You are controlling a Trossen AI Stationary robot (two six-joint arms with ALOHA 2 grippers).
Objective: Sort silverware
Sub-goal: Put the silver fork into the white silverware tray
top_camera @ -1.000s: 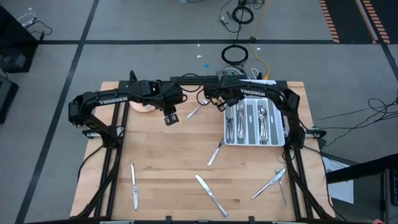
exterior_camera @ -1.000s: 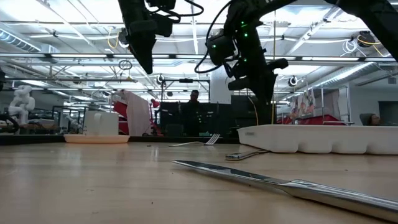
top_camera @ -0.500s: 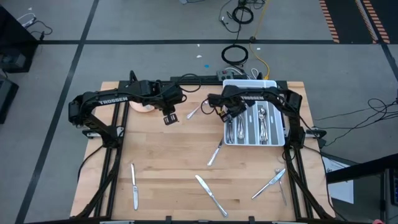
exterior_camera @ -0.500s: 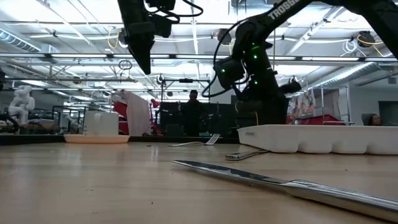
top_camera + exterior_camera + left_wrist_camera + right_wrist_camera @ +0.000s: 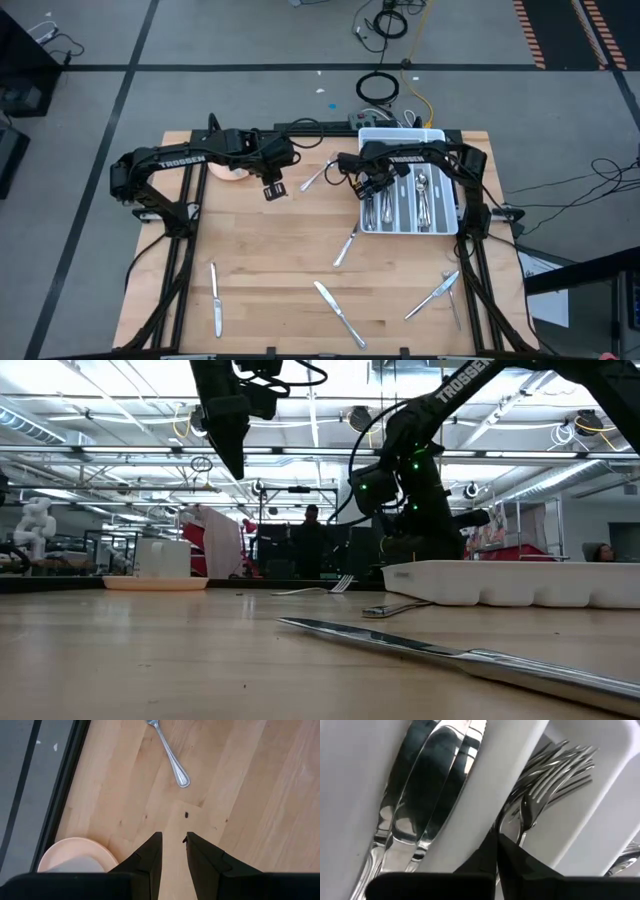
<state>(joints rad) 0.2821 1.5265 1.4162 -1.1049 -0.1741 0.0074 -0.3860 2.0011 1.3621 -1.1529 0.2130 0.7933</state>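
Sorting the silverware, I judge that I am a bit more than halfway. The white tray [image 5: 441,226] at the right far part of the bench [image 5: 290,250] already holds sorted pieces: knives [image 5: 420,805] lie together in one compartment, forks [image 5: 545,780] are stacked in the next one, and spoons [image 5: 423,195] lie in another.

My right tool [image 5: 372,188] hangs low over the tray, at its knife and fork side. Its fingers are pressed together, and I see nothing between them. It looks empty, so I believe a piece has just gone into the tray.

My left tool [image 5: 272,190] waits above the bench, near the pink bowl [image 5: 228,172], with its fingers a little apart and nothing in them.

Still on the bench I count these loose pieces: a fork [image 5: 316,178] between the two arms, another fork [image 5: 346,246] just beside the tray's near corner, a knife [image 5: 215,298] at the left near side, a long knife [image 5: 338,313] in the middle near edge, and a small crossed group [image 5: 440,291] at the right near corner. How many pieces that group has, I cannot tell exactly. All of these remain to be picked up and put with their own kind.
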